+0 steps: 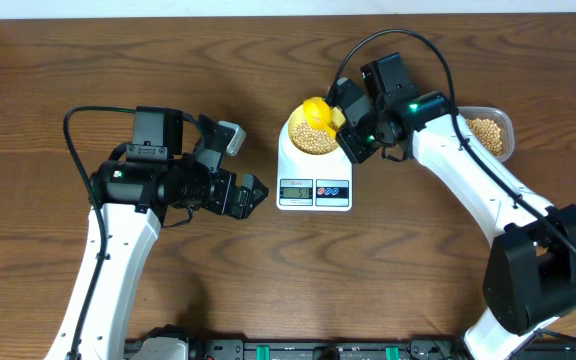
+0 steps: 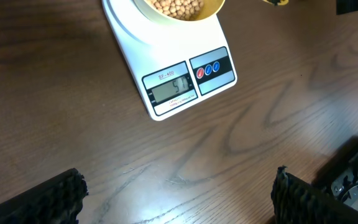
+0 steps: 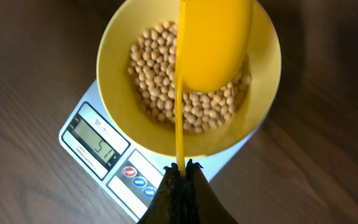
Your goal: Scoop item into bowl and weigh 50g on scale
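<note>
Right claw (image 3: 182, 169) clamped on scoop (image 3: 216, 43) handle; I see handle running straight ahead, head above bowl (image 3: 112, 62) of beans (image 3: 160, 81).

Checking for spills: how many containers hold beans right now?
2: the bowl on the scale, and the clear tub to its right, partly covered. The scoop's inside is not visible.
</note>
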{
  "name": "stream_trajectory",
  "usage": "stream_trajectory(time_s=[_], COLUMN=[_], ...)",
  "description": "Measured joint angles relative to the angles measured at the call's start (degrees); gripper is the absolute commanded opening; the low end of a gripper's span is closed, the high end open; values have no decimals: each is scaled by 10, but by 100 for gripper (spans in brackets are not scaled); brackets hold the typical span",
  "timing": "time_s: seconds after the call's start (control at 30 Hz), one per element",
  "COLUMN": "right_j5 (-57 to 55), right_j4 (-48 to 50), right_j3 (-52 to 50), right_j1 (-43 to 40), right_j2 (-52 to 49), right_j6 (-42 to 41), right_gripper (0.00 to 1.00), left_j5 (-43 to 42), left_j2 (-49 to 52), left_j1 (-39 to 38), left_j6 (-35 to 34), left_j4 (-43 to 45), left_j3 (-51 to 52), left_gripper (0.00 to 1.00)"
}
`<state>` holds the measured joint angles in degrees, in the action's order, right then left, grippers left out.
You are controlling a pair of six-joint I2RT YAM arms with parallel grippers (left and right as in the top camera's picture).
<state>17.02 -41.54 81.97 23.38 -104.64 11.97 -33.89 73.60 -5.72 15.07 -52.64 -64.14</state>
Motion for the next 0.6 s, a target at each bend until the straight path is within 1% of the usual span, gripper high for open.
stream_trajectory(time_s=[0.33, 0.6], right_j5=[-6, -74], right_j4=[-19, -8], right_j3=[0, 0], right_j1=[0, 11], right_j2=[0, 0], right_j6=[-12, -11], right_gripper=[1, 1], left_j5=[0, 0], left_j2=[0, 0], left_j1=[0, 0], left_j6=[0, 0], left_j4=[0, 0], left_j3=[0, 0], left_gripper=[98, 98])
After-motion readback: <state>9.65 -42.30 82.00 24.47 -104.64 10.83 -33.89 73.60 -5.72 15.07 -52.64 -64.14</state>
